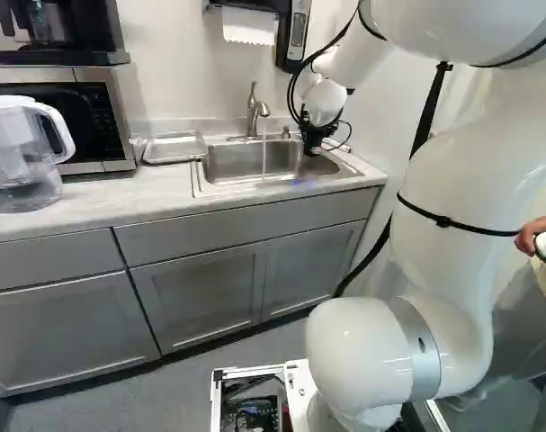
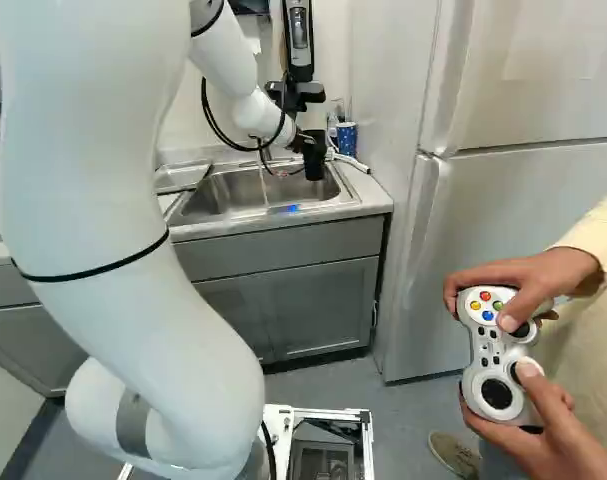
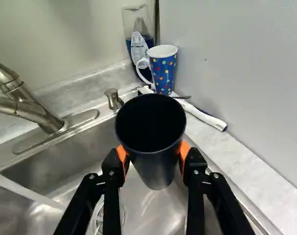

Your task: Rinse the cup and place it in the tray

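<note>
At twelve o'clock in the right base view, a black, two-fingered, orange-padded gripper [image 2: 305, 146] pinches a tapered black cup [image 3: 153, 152] above a rectangular steel sink [image 2: 225, 194].

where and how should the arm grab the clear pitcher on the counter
Best by the outer span of the white handle, coming in level from the sink side: the loop bulges that way, while the pitcher itself looks wide for the gripper, which would first have to set down the black cup.
</note>
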{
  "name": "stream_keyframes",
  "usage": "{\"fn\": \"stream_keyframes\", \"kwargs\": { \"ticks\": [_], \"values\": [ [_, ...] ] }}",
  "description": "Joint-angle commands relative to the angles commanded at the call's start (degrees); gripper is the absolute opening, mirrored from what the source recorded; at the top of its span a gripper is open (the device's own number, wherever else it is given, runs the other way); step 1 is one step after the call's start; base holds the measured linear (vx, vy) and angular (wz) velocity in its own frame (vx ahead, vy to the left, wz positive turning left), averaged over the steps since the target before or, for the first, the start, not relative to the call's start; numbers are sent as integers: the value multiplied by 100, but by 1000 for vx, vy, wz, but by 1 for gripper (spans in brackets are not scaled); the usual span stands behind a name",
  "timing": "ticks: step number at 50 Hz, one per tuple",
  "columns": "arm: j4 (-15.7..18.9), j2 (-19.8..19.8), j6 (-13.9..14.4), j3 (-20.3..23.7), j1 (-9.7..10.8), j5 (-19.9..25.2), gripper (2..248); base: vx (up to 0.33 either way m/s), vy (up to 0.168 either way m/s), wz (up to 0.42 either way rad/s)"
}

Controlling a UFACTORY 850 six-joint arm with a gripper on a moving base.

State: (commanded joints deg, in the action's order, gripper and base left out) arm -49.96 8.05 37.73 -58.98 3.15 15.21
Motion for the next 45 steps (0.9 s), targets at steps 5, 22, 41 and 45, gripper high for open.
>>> {"fn": "stream_keyframes", "kwargs": {
  "ticks": [5,22,41,45],
  "values": [
    [0,-5,0,6,-22,-49,121,0,0,0],
    [0,-23,0,25,-107,-451,121,0,0,0],
    [45,-26,0,28,-135,-1184,121,0,0,0],
    [65,-24,0,25,-173,-1338,121,0,0,0]
  ]
}}
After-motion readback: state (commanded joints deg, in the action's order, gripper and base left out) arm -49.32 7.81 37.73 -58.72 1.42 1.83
